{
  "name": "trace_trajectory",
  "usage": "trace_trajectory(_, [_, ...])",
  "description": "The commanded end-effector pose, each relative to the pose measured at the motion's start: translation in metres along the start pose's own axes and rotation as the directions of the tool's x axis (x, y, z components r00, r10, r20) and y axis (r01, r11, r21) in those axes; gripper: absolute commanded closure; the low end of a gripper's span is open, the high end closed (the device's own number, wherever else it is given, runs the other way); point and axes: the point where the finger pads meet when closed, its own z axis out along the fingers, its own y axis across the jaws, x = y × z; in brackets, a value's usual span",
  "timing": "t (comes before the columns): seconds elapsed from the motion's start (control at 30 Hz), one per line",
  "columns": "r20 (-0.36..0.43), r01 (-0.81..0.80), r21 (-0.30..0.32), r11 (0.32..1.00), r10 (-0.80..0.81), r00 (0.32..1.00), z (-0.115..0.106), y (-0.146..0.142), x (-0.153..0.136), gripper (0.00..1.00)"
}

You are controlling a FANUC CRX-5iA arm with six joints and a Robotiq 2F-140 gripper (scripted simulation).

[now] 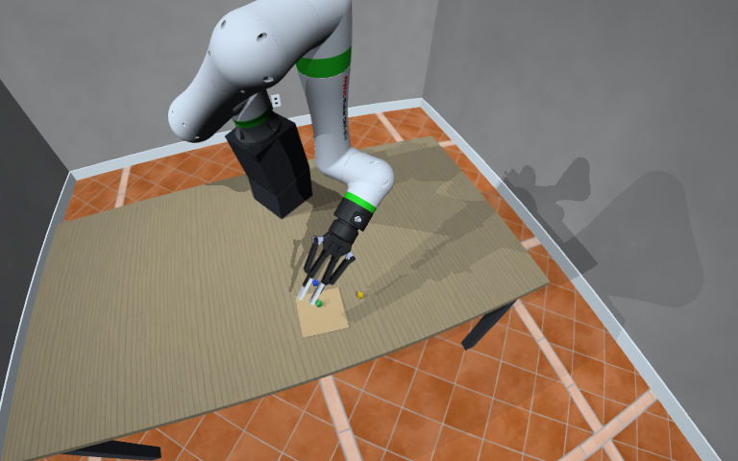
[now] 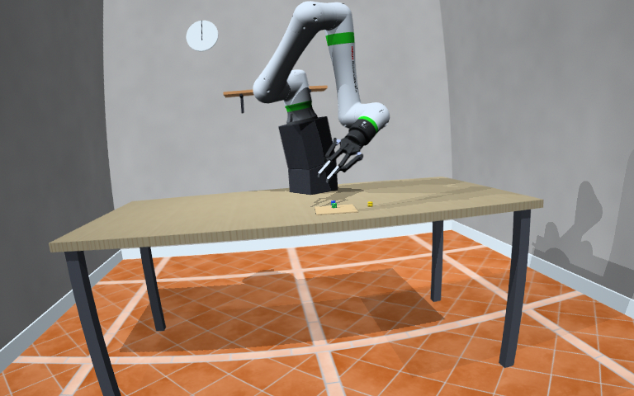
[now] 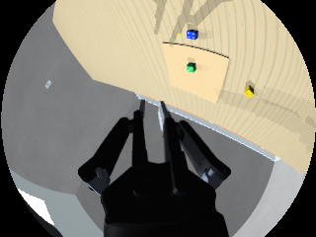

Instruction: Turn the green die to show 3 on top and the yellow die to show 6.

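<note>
The small green cube-shaped die (image 1: 318, 303) (image 2: 333, 205) (image 3: 191, 67) lies on the thin, square, tan mat (image 1: 325, 325) (image 2: 336, 210) (image 3: 197, 84), towards the edge nearest the small blue cube-shaped die (image 1: 314, 282) (image 2: 333, 201) (image 3: 192, 35). The blue one, with pale pips, sits on the wood-grained bench just beyond that edge (off the mat, then). The small yellow cube-shaped die (image 1: 359, 294) (image 2: 370, 204) (image 3: 249, 91) is also on the bench, to one side of the mat. All three dice stand apart; the green and yellow numbers are too small to read. The mat lies flat.
</note>
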Motion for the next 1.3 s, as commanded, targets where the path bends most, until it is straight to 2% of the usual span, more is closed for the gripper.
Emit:
trace_trajectory(0.0, [-0.131,0.046,0.050,0.998,-0.039,0.991,0.007,-0.011,0.003,0.81])
trace_trajectory(0.07, [-0.132,0.046,0.050,0.998,-0.039,0.991,0.007,-0.011,0.003,0.81])
trace_trajectory(0.1, [-0.211,0.064,0.041,0.997,-0.054,0.976,0.007,-0.013,0.008,0.81])
trace_trajectory(0.13, [-0.258,0.073,0.028,0.997,-0.063,0.964,0.006,-0.013,0.011,0.81])
trace_trajectory(0.3, [-0.358,0.083,-0.019,0.996,-0.084,0.930,0.001,-0.010,0.017,0.81])
trace_trajectory(0.33, [-0.400,0.083,-0.048,0.995,-0.095,0.912,-0.003,-0.006,0.020,0.81])
trace_trajectory(0.47, [-0.471,0.072,-0.117,0.991,-0.119,0.874,-0.013,0.003,0.023,0.81])
trace_trajectory(0.53, [-0.512,0.056,-0.173,0.983,-0.139,0.847,-0.022,0.012,0.024,0.81])
trace_trajectory(0.6, [-0.512,0.056,-0.173,0.983,-0.139,0.847,-0.022,0.012,0.024,0.81])
trace_trajectory(0.67, [-0.560,0.020,-0.268,0.963,-0.172,0.811,-0.039,0.030,0.021,0.81])
trace_trajectory(0.77, [-0.581,-0.014,-0.339,0.941,-0.197,0.790,-0.052,0.044,0.017,0.81])
trace_trajectory(0.8, [-0.581,-0.015,-0.340,0.940,-0.198,0.789,-0.052,0.044,0.017,0.81])
trace_trajectory(0.87, [-0.592,-0.057,-0.417,0.907,-0.223,0.774,-0.068,0.060,0.008,0.81])
trace_trajectory(1.07, [-0.586,-0.137,-0.546,0.826,-0.261,0.767,-0.099,0.089,-0.015,0.81])
trace_trajectory(1.27, [-0.579,-0.160,-0.582,0.797,-0.269,0.770,-0.109,0.098,-0.023,0.81])
